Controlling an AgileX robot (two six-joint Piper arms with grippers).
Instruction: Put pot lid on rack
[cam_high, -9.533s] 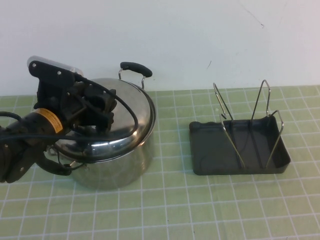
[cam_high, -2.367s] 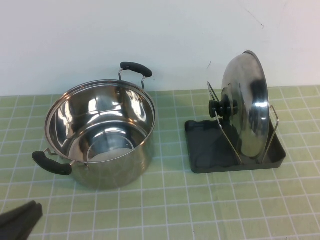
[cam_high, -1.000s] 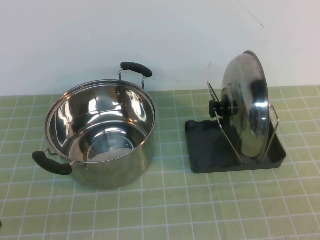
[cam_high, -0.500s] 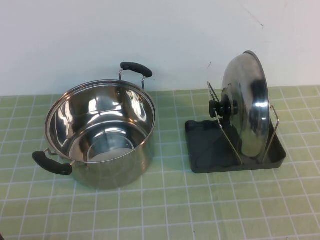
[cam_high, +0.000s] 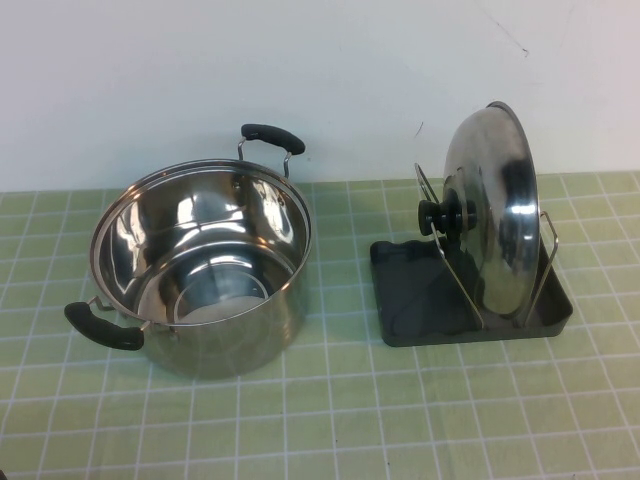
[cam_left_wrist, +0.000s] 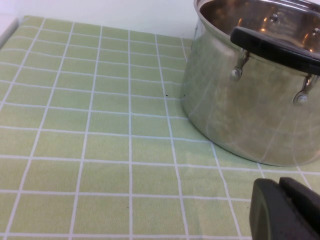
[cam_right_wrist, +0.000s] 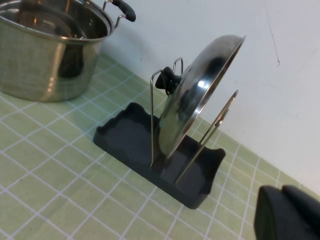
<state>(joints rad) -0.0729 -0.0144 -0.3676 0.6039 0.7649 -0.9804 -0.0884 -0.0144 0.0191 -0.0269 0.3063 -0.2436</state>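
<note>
The pot lid (cam_high: 487, 205) now stands on edge between the wire loops of the rack (cam_high: 400, 320), released. The left end effector (cam_left_wrist: 285, 210) has withdrawn beside the pot (cam_high: 200, 270), apparently closed and empty; the right end effector (cam_right_wrist: 290, 212) hangs near the rack, also apparently closed and empty. The task seems done.

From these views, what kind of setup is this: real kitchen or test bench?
Probably a test bench staged as a kitchen: a steel pot and a pot lid standing upright in a rack on a green grid mat against a bare white wall. The left hand and right hand are raised above the table, apart from everything.
</note>
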